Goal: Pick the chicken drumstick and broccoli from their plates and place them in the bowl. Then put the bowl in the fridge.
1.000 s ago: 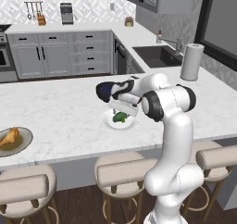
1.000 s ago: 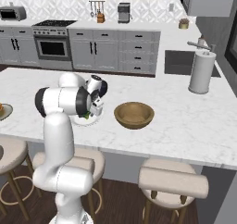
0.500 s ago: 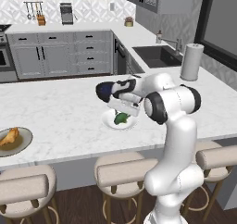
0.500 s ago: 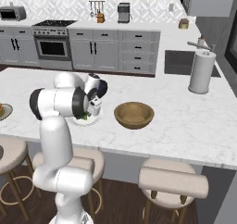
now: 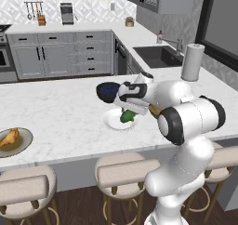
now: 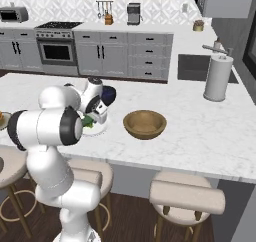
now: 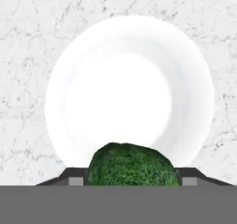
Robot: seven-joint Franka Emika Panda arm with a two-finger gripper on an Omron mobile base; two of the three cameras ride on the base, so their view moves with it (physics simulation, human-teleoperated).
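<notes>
Broccoli (image 7: 133, 165) lifted off white plate (image 7: 129, 86); end effector (image 5: 128, 111) gripping it | wooden bowl (image 6: 144, 124) empty

the broccoli (image 7: 133, 165), a bright green lumpy floret, is seen over the near edge of the round white plate (image 7: 125, 61) on the marble counter. the golden-orange chicken drumstick (image 5: 10, 137) is laid on the greyish-olive plate (image 5: 24, 144), well apart to the left. the tan wooden bowl (image 6: 144, 124) is set upright right of the white plate.
</notes>
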